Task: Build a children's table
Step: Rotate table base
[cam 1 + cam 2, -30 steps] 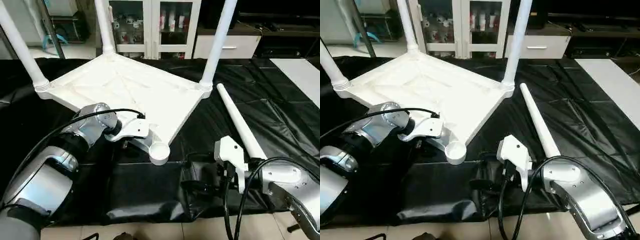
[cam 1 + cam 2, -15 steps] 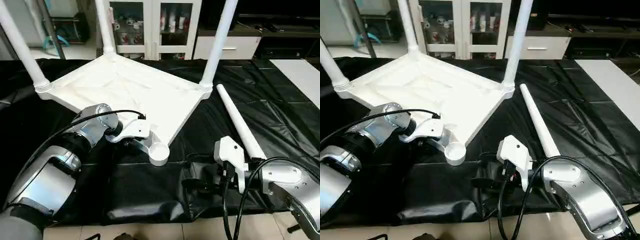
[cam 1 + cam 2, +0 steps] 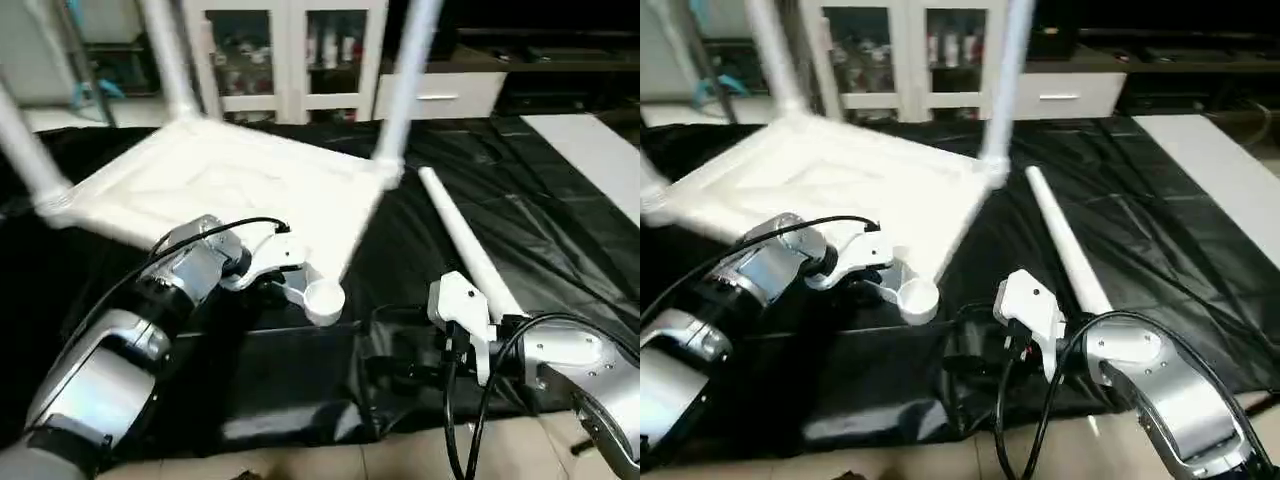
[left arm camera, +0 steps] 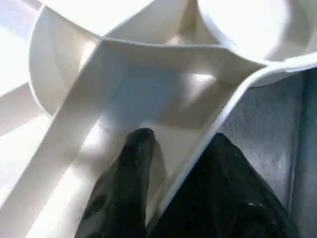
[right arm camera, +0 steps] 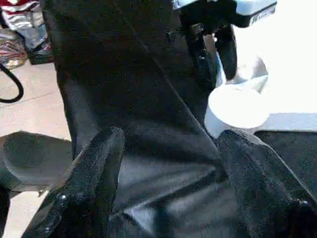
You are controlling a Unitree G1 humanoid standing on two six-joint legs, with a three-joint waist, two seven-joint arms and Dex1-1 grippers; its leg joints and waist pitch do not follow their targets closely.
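The white tabletop (image 3: 230,185) lies upside down on the black cloth, with three white legs (image 3: 400,90) standing up from its corner sockets. Its near corner socket (image 3: 323,298) is empty. My left gripper (image 4: 181,141) is shut on the tabletop's rim just beside that socket, one finger (image 4: 136,148) inside the rim wall and the other outside. A loose fourth leg (image 3: 465,245) lies on the cloth to the right of the tabletop. My right gripper (image 5: 171,163) stands open low over the cloth, facing the empty socket (image 5: 235,111) from a short distance and holding nothing.
The black cloth (image 3: 560,230) covers the worktable and bunches in folds along the front edge (image 3: 290,420). A glass-door cabinet (image 3: 290,50) stands behind. A white panel (image 3: 600,150) lies at the far right. Bare floor (image 3: 400,460) shows in front.
My left gripper's fingers have closed in on the rim by the empty socket. The whole picture has shifted, so the camera moved. The right arm has stayed put.
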